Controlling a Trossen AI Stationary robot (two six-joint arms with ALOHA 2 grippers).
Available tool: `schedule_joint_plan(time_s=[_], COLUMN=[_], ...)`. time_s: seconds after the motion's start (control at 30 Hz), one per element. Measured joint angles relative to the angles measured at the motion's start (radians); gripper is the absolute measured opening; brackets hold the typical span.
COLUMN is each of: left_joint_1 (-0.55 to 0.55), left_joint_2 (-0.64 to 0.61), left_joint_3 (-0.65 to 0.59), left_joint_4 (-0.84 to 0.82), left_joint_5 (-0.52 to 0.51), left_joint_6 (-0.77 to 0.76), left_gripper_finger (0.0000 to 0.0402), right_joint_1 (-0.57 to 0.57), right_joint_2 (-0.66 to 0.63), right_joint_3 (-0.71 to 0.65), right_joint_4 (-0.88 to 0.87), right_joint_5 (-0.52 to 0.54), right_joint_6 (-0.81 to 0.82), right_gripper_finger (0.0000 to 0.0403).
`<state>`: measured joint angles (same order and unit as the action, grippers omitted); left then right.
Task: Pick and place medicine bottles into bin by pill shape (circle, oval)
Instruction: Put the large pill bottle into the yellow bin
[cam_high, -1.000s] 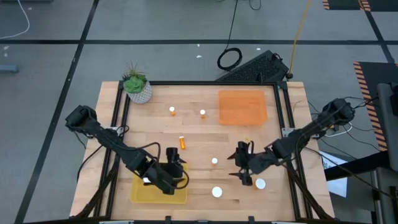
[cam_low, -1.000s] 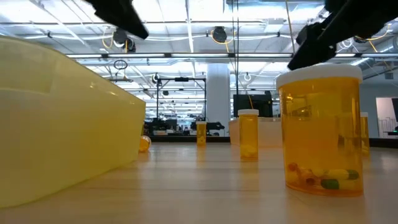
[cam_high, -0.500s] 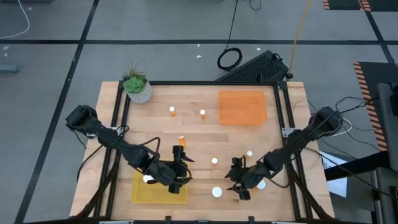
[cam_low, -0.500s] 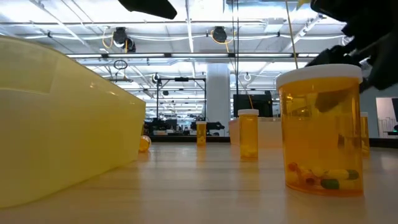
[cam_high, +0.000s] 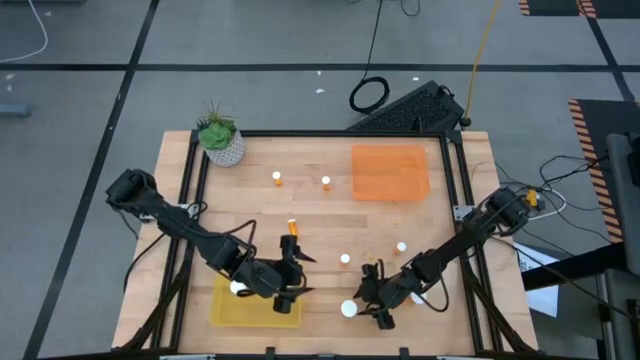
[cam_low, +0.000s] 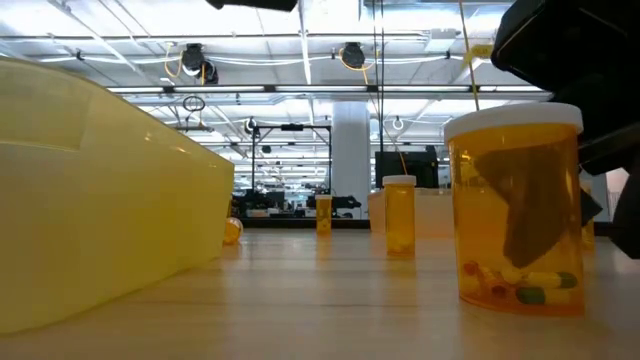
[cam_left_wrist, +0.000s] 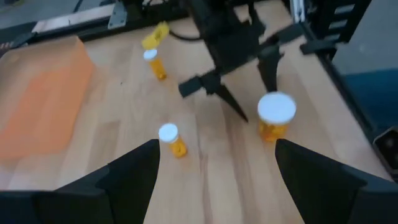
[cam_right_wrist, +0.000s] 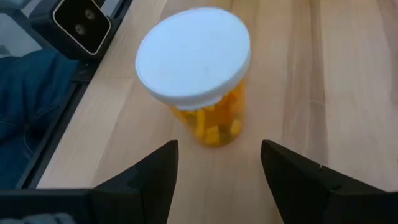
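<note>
Since the earlier frame the right gripper (cam_high: 372, 303) has slid toward the table's front edge, fingers apart, beside the upright wide-capped orange translucent pill bottle (cam_right_wrist: 198, 73). The left gripper (cam_high: 291, 275), fingers apart, hangs over the yellow translucent tray's (cam_high: 228, 312) edge.

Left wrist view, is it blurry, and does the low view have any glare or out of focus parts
Left wrist view: yes, soft and smeared, the wide-capped bottle has fuzzy edges. Low view: bright ceiling lights glare behind; the yellow tray close up is soft, and a dark shape shows through the near bottle.
</note>
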<state>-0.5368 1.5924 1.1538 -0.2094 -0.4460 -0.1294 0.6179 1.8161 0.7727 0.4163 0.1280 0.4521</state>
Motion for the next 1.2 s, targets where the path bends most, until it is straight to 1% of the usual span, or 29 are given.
schedule_joint_plan(time_s=[0.13,0.3,0.37,0.53,0.6,0.67,0.8,0.87,0.97,1.07,1.2], left_joint_1=[0.011,0.035,0.046,0.056,0.055,0.054,0.043,0.041,0.043,0.05,0.052], left_joint_2=[0.025,0.077,0.097,0.135,0.148,0.167,0.218,0.245,0.295,0.344,0.4], left_joint_3=[0.0,0.002,0.003,0.032,0.056,0.096,0.215,0.28,0.377,0.463,0.577], left_joint_4=[0.076,0.194,0.22,0.204,0.183,0.155,-0.003,-0.112,-0.197,-0.283,-0.41], left_joint_5=[0.011,0.123,0.145,0.151,0.17,0.188,0.194,0.194,0.198,0.219,0.221], left_joint_6=[0.023,0.056,0.057,0.052,0.053,0.05,0.048,0.049,0.048,0.048,0.052], left_gripper_finger=[0.0323,0.0323,0.0323,0.0323,0.0323,0.0323,0.0323,0.0324,0.0324,0.0324,0.0324], right_joint_1=[-0.005,-0.02,-0.023,-0.033,-0.034,-0.036,-0.037,-0.037,-0.034,-0.019,-0.005], right_joint_2=[0.01,0.013,0.013,0.013,0.011,0.003,-0.059,-0.108,-0.19,-0.272,-0.393], right_joint_3=[0.0,0.0,0.0,0.0,0.0,0.0,0.0,0.0,0.0,0.0,0.0], right_joint_4=[0.02,0.028,0.028,0.02,0.024,0.02,-0.047,-0.116,-0.222,-0.319,-0.433], right_joint_5=[0.006,0.011,0.032,0.032,0.031,0.03,0.029,0.029,0.04,0.078,0.109], right_joint_6=[-0.021,-0.044,-0.049,-0.057,-0.072,-0.083,-0.099,-0.101,-0.1,-0.102,-0.109], right_gripper_finger=[0.0221,0.0221,0.0221,0.0221,0.0221,0.0221,0.0221,0.0221,0.0221,0.0221,0.0221])
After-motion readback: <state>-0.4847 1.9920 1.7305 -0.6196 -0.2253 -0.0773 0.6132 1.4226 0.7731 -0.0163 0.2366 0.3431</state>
